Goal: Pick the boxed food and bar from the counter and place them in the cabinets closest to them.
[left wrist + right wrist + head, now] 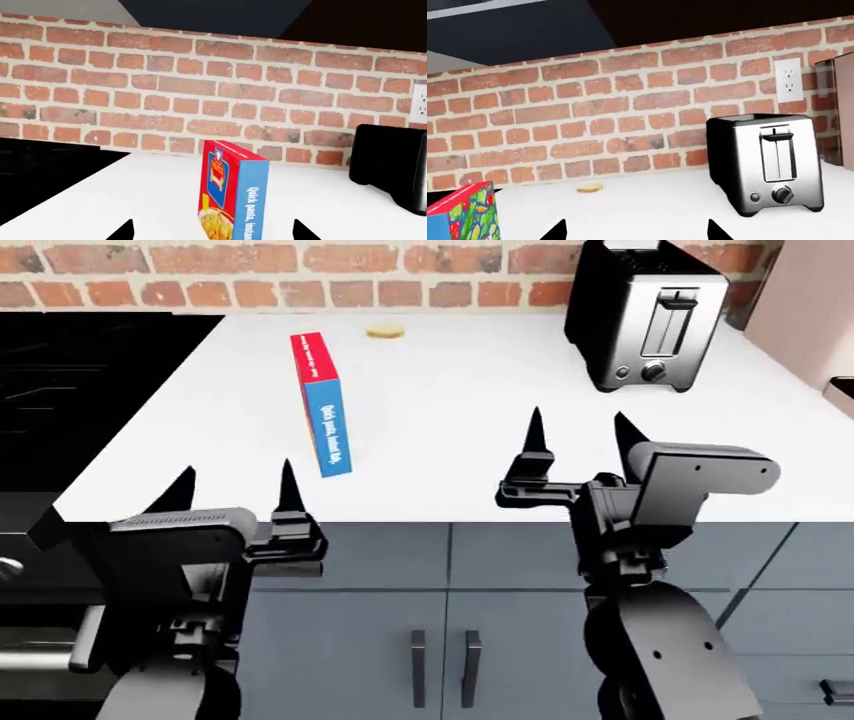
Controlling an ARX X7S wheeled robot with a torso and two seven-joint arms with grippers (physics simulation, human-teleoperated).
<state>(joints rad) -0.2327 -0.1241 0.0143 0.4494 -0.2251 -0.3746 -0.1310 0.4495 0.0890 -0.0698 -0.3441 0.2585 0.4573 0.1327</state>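
Note:
The boxed food (320, 405), a tall thin blue and red box, stands upright on the white counter (454, 390), left of its middle. It also shows in the left wrist view (233, 192), and its corner shows in the right wrist view (464, 215). My left gripper (234, 485) is open and empty at the counter's front edge, short of the box, which lies in line between its fingertips in the left wrist view (212, 232). My right gripper (579, 435) is open and empty over the counter's front right; the right wrist view (635, 232) shows it too. The bar is on the counter near the brick wall.
A chrome toaster (647, 315) stands at the back right. The bar, a small round tan lump (386, 332), lies near the brick wall. The black stovetop (94, 370) adjoins the counter on the left. Grey-blue cabinet doors (441, 640) sit below. A wall outlet (789, 80) is above the toaster.

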